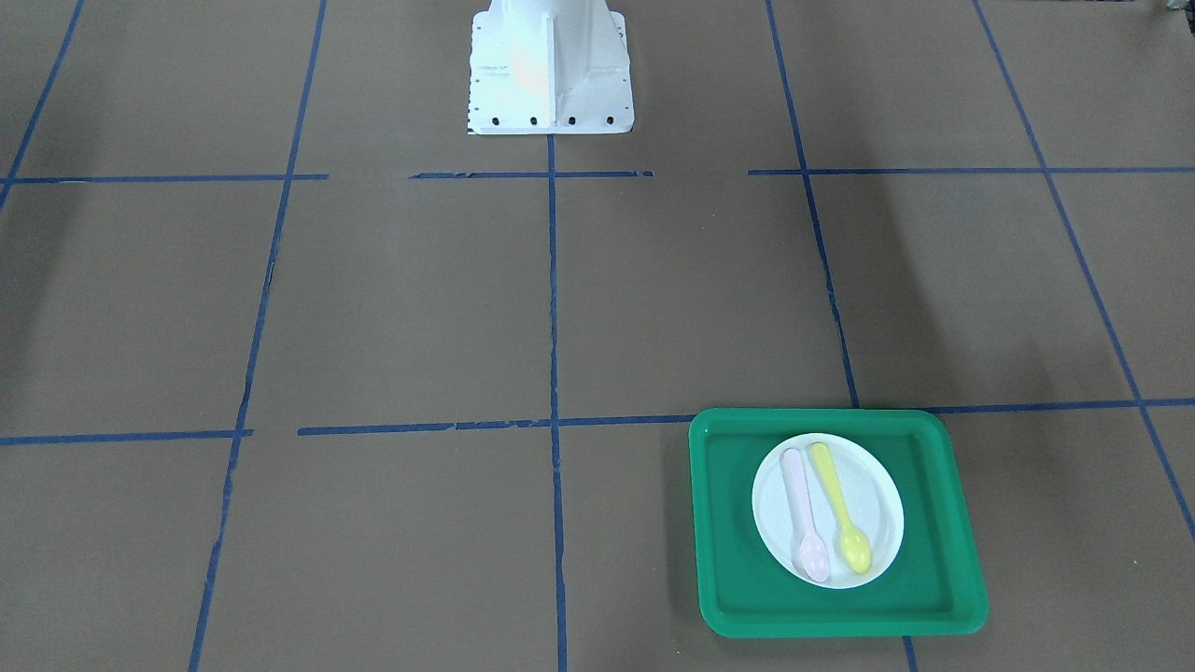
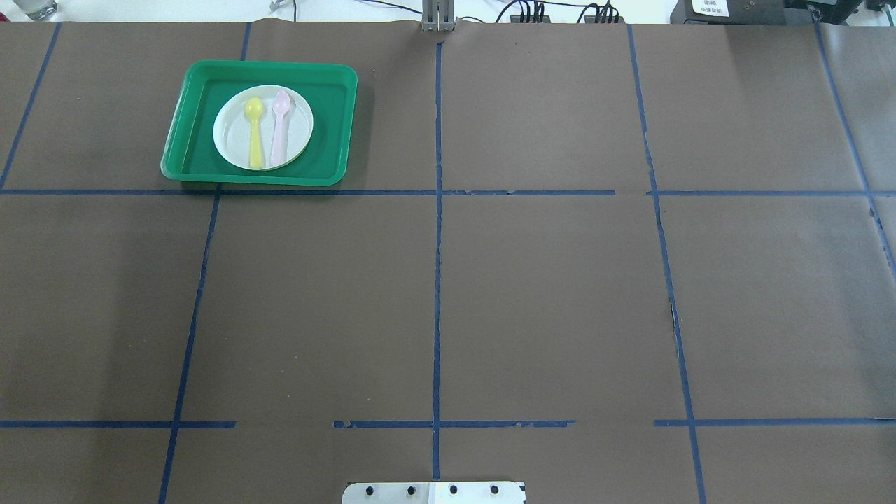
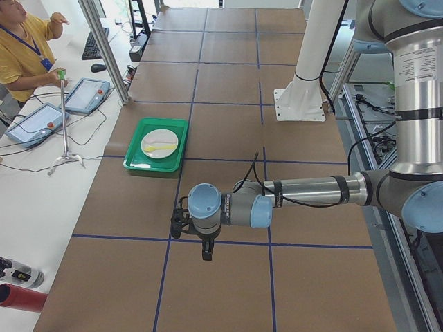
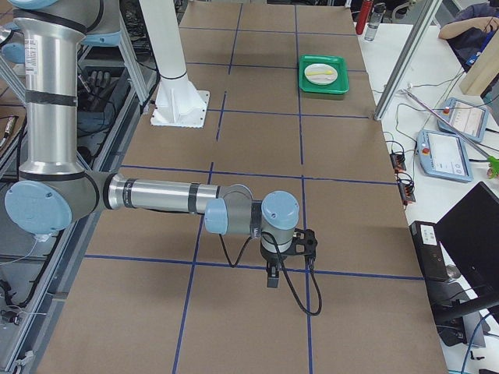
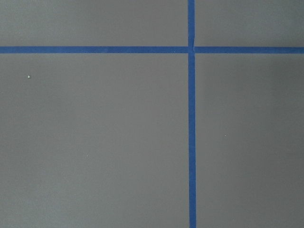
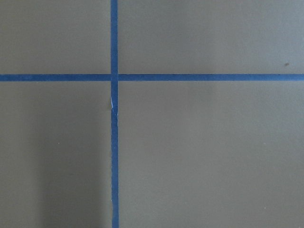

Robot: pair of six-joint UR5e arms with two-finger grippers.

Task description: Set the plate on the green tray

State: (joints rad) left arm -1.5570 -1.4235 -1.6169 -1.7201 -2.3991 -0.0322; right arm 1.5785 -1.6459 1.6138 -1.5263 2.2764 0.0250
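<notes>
Plate: the plate (image 1: pixel 878 509) lies flat inside the green tray (image 1: pixel 728 523), near its middle.
Tray: on the table (image 1: pixel 401 308), on the robot's left side, far from the base.
On the plate: a yellow spoon (image 1: pixel 840 509) and a pink spoon (image 1: pixel 803 509), side by side.
Left tool: the left tool (image 3: pixel 206 250) points down over the table, well apart from the plate; I cannot tell whether its fingers are apart or together.
Right tool: the right tool (image 4: pixel 271 279) also points down, well apart from the plate; again I cannot tell.
Wrist views: only table and blue tape (image 5: pixel 191 142).

Silver tubular arms (image 3: pixel 311 188); pale blue joint caps (image 3: pixel 205 200); black cables (image 4: pixel 293 297); white pedestal (image 1: pixel 549 65), black screws (image 1: pixel 533 120)
</notes>
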